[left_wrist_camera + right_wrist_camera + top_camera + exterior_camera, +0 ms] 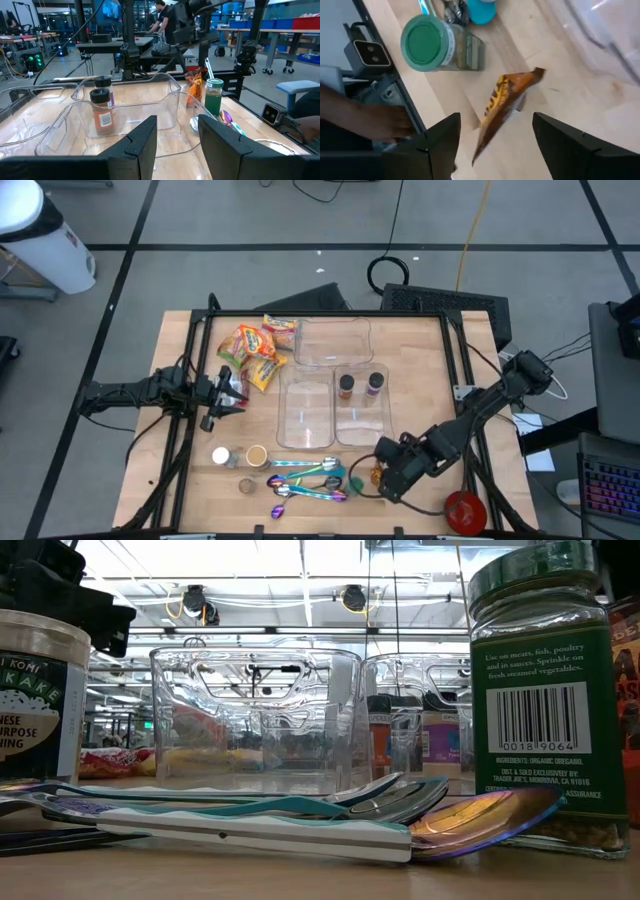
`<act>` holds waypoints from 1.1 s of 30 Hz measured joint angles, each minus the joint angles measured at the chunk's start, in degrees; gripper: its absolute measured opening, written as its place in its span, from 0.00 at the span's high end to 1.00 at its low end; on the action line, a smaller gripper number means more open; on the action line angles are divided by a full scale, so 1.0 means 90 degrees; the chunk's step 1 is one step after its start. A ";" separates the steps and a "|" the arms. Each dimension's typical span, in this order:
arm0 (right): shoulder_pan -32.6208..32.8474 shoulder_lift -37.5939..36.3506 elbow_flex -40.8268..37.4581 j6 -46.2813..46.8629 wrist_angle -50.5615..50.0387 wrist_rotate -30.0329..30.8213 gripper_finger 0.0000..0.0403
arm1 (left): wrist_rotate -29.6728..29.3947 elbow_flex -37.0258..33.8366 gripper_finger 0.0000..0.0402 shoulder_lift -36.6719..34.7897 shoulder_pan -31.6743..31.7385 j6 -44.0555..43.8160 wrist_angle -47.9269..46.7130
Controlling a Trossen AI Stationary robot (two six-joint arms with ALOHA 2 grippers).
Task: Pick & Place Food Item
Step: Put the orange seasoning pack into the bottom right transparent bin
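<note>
From above, the right gripper (pixel 385 478) is poised over an orange snack packet (pixel 377 474). At its wrist, jaws are spread wide, the packet (pixel 502 107) standing between them; an off-centre closure could tip it toward the green-lidded jar (pixel 432 42).

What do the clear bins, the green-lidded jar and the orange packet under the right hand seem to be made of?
Clear bins: likely thin moulded plastic, glossy; transparent with rounded, reflective walls.
Green-lidded jar: looks like glass, with a green lid, probably plastic, and a printed paper label.
Orange packet: apparently flexible plastic film, shiny and creased, with a crimped end. It lies below the right hand, whose fingers are spread either side of it.
</note>
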 joint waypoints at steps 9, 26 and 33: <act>-0.0071 0.0008 -0.0164 0.0041 -0.0028 -0.0073 0.56 | 0.0000 0.0000 0.62 0.0000 -0.0001 0.0000 0.0000; -0.0071 -0.0213 -0.0164 -0.0684 -0.0056 -0.0215 0.98 | 0.0000 0.0002 0.62 0.0000 0.0000 0.0000 0.0000; 0.0035 -0.0855 -0.0167 -0.0825 -0.0038 0.0330 1.00 | 0.0000 0.0002 0.62 0.0000 -0.0001 0.0000 0.0000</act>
